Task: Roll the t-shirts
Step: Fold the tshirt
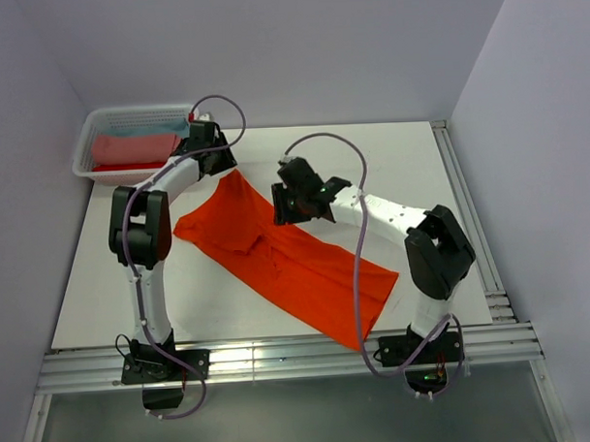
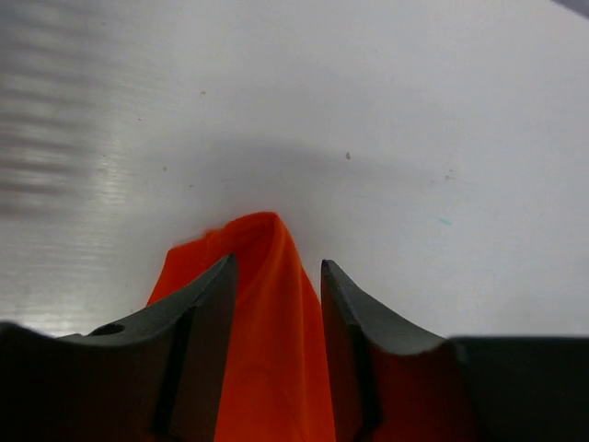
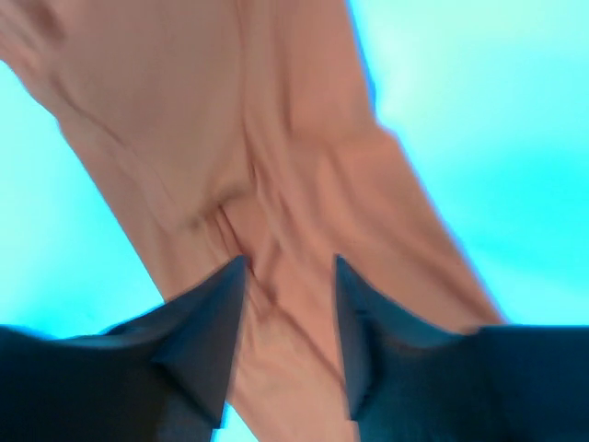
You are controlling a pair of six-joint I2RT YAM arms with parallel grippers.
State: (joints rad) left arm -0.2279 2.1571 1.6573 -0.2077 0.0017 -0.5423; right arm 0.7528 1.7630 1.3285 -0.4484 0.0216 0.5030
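Here the orange t-shirt [image 1: 297,265] lies as a long folded band slanting across the tabletop [image 1: 409,159]. The left claw [image 2: 276,267] hovers half-parted above the band's far tip, with a ridge of cloth beneath its fingers, not pinched. The right claw [image 3: 290,262], likewise parted, hangs over the band's middle folds.

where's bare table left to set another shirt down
Widest: the table's far right corner, between the right arm and the back wall. Also the near-left patch between the left arm and the orange t-shirt. Crowded: the middle and around the basket.
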